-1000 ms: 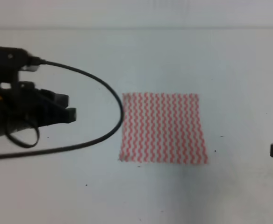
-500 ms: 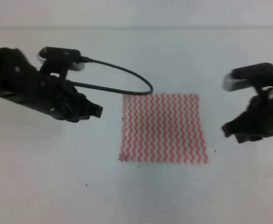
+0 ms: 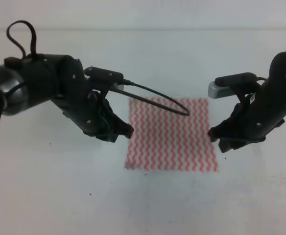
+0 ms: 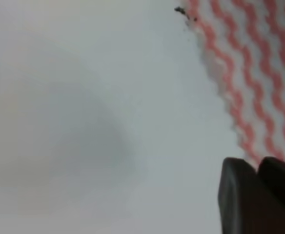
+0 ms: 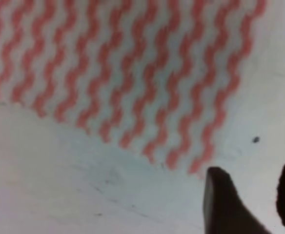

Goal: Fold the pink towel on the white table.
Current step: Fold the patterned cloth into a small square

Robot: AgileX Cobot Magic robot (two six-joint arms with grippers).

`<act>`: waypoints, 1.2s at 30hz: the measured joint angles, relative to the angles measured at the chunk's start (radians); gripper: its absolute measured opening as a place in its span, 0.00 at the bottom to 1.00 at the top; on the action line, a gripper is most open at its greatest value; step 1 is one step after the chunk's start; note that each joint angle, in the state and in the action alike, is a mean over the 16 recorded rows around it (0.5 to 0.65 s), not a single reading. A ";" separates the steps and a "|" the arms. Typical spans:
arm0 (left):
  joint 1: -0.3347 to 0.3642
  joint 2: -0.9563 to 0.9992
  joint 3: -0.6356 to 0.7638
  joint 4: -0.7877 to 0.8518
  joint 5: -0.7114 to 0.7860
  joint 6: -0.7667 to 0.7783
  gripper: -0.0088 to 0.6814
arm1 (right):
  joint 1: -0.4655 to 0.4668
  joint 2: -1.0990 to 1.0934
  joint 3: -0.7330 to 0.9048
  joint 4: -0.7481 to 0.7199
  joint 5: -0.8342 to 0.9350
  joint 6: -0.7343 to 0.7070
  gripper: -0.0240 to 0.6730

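The pink towel (image 3: 170, 134) lies flat and unfolded on the white table (image 3: 148, 205). My left gripper (image 3: 122, 131) hovers at the towel's left edge, about halfway down. In the left wrist view its two dark fingers (image 4: 240, 195) sit pressed together beside the towel's edge (image 4: 250, 73), holding nothing. My right gripper (image 3: 218, 140) is at the towel's right edge near the lower corner. The right wrist view shows its fingers (image 5: 220, 204) apart, just off the towel's corner (image 5: 132, 73).
A black cable (image 3: 157, 98) from the left arm loops above the towel's upper part. Small dark specks (image 3: 90, 194) dot the table. The table's far edge (image 3: 143, 29) runs along the top.
Both arms have swung inward from the sides of the frame and lowered toward the towel's left and right edges. The left arm's cable now crosses over the towel. The towel has not moved.
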 joint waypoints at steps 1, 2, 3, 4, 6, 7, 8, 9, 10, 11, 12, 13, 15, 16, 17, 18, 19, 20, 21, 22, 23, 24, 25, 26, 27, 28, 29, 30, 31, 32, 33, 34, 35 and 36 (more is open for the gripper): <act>-0.002 0.008 -0.006 -0.007 0.006 -0.003 0.21 | 0.000 0.006 0.000 0.008 -0.001 0.003 0.28; -0.003 0.016 -0.012 -0.014 0.011 -0.006 0.25 | 0.000 0.012 -0.001 0.016 -0.001 0.007 0.31; -0.004 0.022 -0.017 -0.021 0.015 -0.009 0.29 | 0.000 0.018 -0.001 0.025 -0.002 0.010 0.34; -0.004 0.028 -0.022 -0.028 0.020 -0.012 0.33 | 0.000 0.023 -0.001 0.033 -0.003 0.014 0.36; -0.004 0.040 -0.031 -0.041 0.029 -0.018 0.41 | 0.000 0.036 -0.001 0.050 -0.004 0.021 0.39; -0.004 0.045 -0.035 -0.047 0.033 -0.021 0.45 | 0.000 0.043 -0.001 0.059 -0.005 0.024 0.41; -0.004 0.049 -0.038 -0.053 0.036 -0.024 0.49 | 0.000 0.050 -0.001 0.067 -0.006 0.027 0.42; -0.004 0.052 -0.042 -0.058 0.039 -0.027 0.53 | 0.000 0.057 -0.001 0.075 -0.006 0.030 0.43; -0.004 0.055 -0.044 -0.061 0.040 -0.031 0.57 | 0.000 0.064 -0.002 0.083 -0.007 0.033 0.43; -0.004 0.057 -0.046 -0.063 0.039 -0.035 0.60 | 0.000 0.073 -0.002 0.090 -0.008 0.035 0.43; -0.004 0.059 -0.048 -0.065 0.037 -0.038 0.63 | 0.000 0.080 -0.002 0.095 -0.009 0.036 0.44; -0.004 0.060 -0.049 -0.065 0.034 -0.042 0.65 | 0.000 0.087 -0.002 0.101 -0.010 0.037 0.44; -0.004 0.060 -0.049 -0.065 0.027 -0.048 0.67 | 0.000 0.100 -0.002 0.108 -0.012 0.037 0.44; -0.004 0.060 -0.049 -0.065 0.023 -0.049 0.68 | 0.000 0.105 -0.002 0.112 -0.013 0.037 0.44; -0.004 0.060 -0.049 -0.065 0.019 -0.051 0.68 | 0.000 0.110 -0.002 0.115 -0.014 0.037 0.44; -0.004 0.060 -0.049 -0.065 0.015 -0.053 0.68 | 0.000 0.115 -0.002 0.118 -0.015 0.037 0.44; -0.004 0.060 -0.049 -0.065 0.010 -0.056 0.69 | 0.000 0.118 -0.001 0.121 -0.016 0.037 0.43; -0.004 0.060 -0.049 -0.065 0.006 -0.058 0.69 | 0.000 0.121 -0.001 0.125 -0.017 0.038 0.43; -0.004 0.060 -0.049 -0.065 0.002 -0.060 0.69 | 0.000 0.124 -0.001 0.128 -0.017 0.038 0.43; -0.004 0.059 -0.049 -0.065 -0.003 -0.062 0.69 | 0.000 0.128 -0.001 0.130 -0.019 0.038 0.43; -0.004 0.057 -0.049 -0.066 -0.007 -0.064 0.69 | 0.000 0.131 -0.001 0.132 -0.019 0.038 0.43; -0.004 0.057 -0.049 -0.066 -0.010 -0.066 0.69 | -0.001 0.134 -0.001 0.133 -0.020 0.039 0.42; -0.004 0.057 -0.049 -0.066 -0.014 -0.068 0.69 | -0.001 0.138 -0.001 0.134 -0.021 0.039 0.42; -0.004 0.057 -0.049 -0.066 -0.018 -0.069 0.69 | -0.001 0.141 -0.002 0.135 -0.021 0.039 0.42; -0.004 0.057 -0.049 -0.066 -0.021 -0.071 0.69 | -0.001 0.144 -0.002 0.135 -0.021 0.039 0.42; -0.004 0.057 -0.049 -0.066 -0.024 -0.072 0.69 | -0.001 0.148 -0.003 0.136 -0.021 0.040 0.41; -0.004 0.057 -0.049 -0.066 -0.027 -0.074 0.69 | -0.001 0.151 -0.003 0.137 -0.022 0.040 0.41; -0.004 0.057 -0.049 -0.066 -0.030 -0.075 0.69 | -0.001 0.154 -0.004 0.137 -0.022 0.042 0.41; -0.004 0.057 -0.049 -0.066 -0.033 -0.076 0.69 | -0.001 0.156 -0.004 0.138 -0.022 0.043 0.41; -0.004 0.059 -0.049 -0.065 -0.035 -0.076 0.69 | -0.001 0.159 -0.005 0.139 -0.022 0.045 0.40; -0.004 0.059 -0.049 -0.065 -0.036 -0.076 0.69 | -0.001 0.162 -0.005 0.139 -0.022 0.047 0.40; -0.004 0.059 -0.049 -0.065 -0.038 -0.077 0.69 | -0.001 0.164 -0.006 0.140 -0.023 0.049 0.39; -0.004 0.059 -0.049 -0.065 -0.039 -0.077 0.68 | -0.001 0.167 -0.006 0.140 -0.023 0.050 0.37; -0.004 0.059 -0.049 -0.065 -0.040 -0.077 0.68 | -0.001 0.169 -0.006 0.141 -0.023 0.052 0.35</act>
